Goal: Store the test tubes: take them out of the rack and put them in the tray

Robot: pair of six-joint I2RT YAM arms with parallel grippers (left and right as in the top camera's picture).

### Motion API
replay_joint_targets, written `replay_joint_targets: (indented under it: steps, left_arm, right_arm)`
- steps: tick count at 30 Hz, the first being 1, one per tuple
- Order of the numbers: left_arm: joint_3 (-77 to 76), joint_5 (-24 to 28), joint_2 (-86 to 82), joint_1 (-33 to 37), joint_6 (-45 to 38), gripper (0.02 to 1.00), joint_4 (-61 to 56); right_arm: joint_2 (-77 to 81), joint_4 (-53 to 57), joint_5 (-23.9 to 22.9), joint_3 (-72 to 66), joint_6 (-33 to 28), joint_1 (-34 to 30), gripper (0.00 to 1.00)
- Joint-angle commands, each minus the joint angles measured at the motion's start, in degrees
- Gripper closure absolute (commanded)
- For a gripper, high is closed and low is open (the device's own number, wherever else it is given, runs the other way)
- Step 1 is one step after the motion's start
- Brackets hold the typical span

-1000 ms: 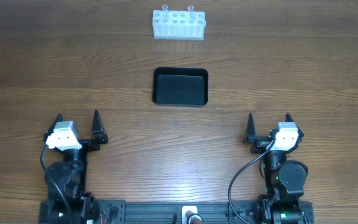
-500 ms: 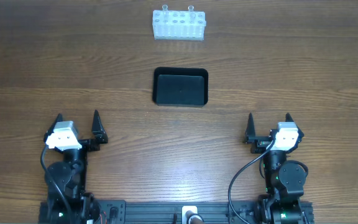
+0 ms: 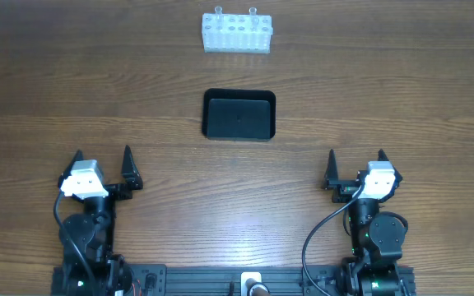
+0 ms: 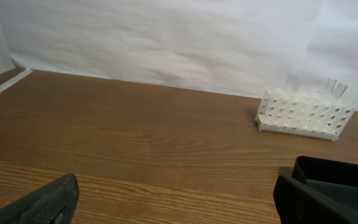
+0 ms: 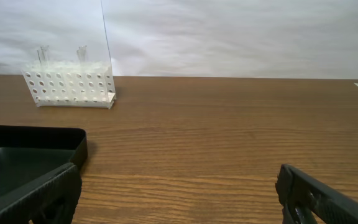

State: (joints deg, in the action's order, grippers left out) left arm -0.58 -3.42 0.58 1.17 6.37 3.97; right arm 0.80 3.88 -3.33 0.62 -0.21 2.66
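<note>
Test tubes: two, clear and thin, standing upright in back row of white perforated rack, at far side of wooden table, beyond black tray. Left gripper and right gripper: near bases, fingers spread apart, grasping nothing.

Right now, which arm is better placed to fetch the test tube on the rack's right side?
Probably the right. The left tool and the right tool both sit open and equally far back, but that tube stands right of the middle of the rack, on the right arm's side.
</note>
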Motion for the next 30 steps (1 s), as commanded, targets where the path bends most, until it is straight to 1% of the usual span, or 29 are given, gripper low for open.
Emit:
replay_joint_targets:
  steps: [1,8,11,16,23,30]
  left_arm:
    - [0.24,-0.68,-0.35,0.35,-1.07,0.020,-0.15]
    - [0.24,-0.57,-0.37,0.35,-1.07,0.023,-0.33]
    - [0.17,-0.52,-0.22,0.31,-1.09,0.020,-2.38]
    - [-3.82,-0.52,3.96,0.33,-1.29,0.020,-2.43]
    - [-16.68,-0.48,17.97,-0.79,-1.27,0.020,-2.40]
    - [-34.27,-0.48,35.63,-5.18,-1.27,0.023,-1.99]
  right_arm:
    - [-0.52,0.22,0.74,-0.31,0.17,-0.55,0.009]
    - [-0.52,0.22,0.72,-0.31,0.17,-0.55,0.007]
    - [-0.52,0.22,0.72,-0.31,0.17,-0.55,0.007]
    - [-0.52,0.22,0.72,-0.31,0.17,-0.55,0.009]
    - [-0.52,0.22,0.74,-0.31,0.17,-0.55,0.007]
    - [-0.52,0.22,0.72,-0.31,0.17,-0.55,0.007]
